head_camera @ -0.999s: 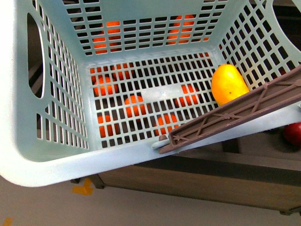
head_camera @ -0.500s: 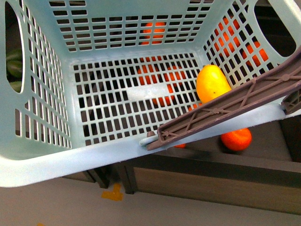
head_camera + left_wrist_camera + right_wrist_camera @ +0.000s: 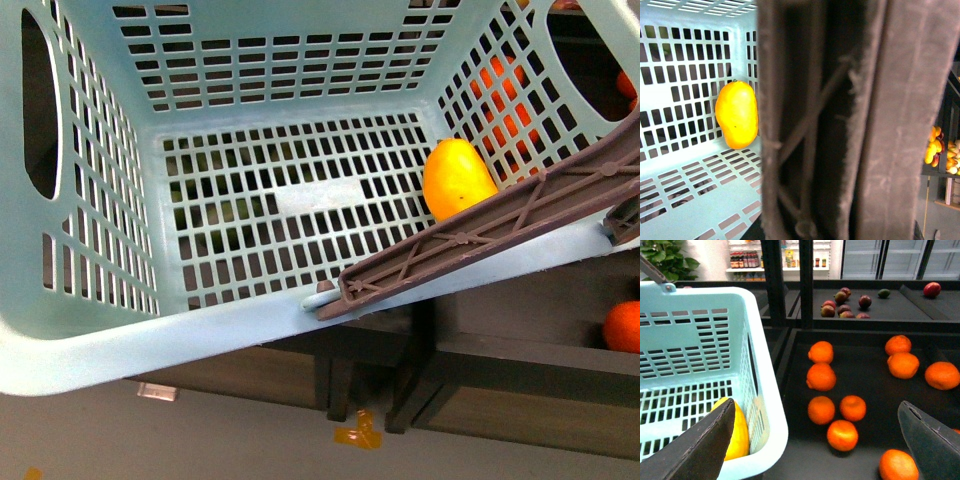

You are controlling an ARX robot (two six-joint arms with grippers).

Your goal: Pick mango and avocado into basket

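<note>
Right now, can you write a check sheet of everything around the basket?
Surface: dark shelf tray beside the basket.
Job's things: mango lies inside the basket against a side wall; avocado not seen in it.
Clutter: loose oranges on the tray; brown handle lies across the rim.
Grippers: right claw open, facing the oranges; left claw not seen.
Cables: nothing seen.
Surroundings: bottle shelves and a leafy plant behind.

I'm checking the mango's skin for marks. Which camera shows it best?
The left wrist view: the mango shows nearly whole and large. The front view hides its lower end behind the handle; the right wrist view shows a slice.
</note>
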